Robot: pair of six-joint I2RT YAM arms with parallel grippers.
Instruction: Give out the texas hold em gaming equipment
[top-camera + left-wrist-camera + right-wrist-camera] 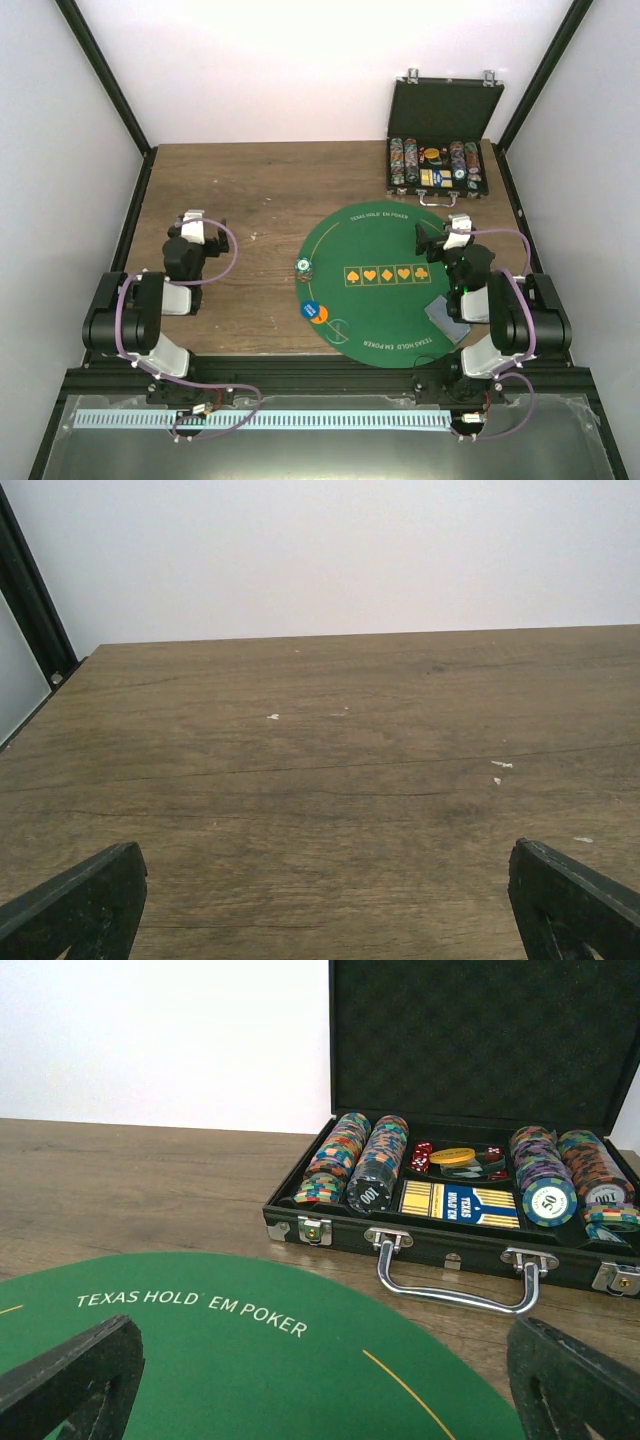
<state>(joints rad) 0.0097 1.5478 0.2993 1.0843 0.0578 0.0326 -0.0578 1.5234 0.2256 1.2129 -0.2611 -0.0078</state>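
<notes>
Top view: I have left gripper (196,222) over bare wooden table (250,190), left of the green mat (380,240); right gripper (445,230) sits over the mat's far right part, facing the black case (440,150), which stands lid up at the table's far right corner. Striped disc (304,266) on the mat's left edge, one or a short stack, can't tell; blue disc (310,308) and orange disc (321,317) nearer me, touching or overlapping; grey-blue card (445,320) on the mat's near right, partly under the right arm.

Left wrist: fingers (80,900) spread wide; holding nothing; only wood below.

Right wrist: fingers (80,1375) spread wide too; holding nothing; mat underneath; case just beyond the mat edge, chip rows (360,1155) inside.
</notes>
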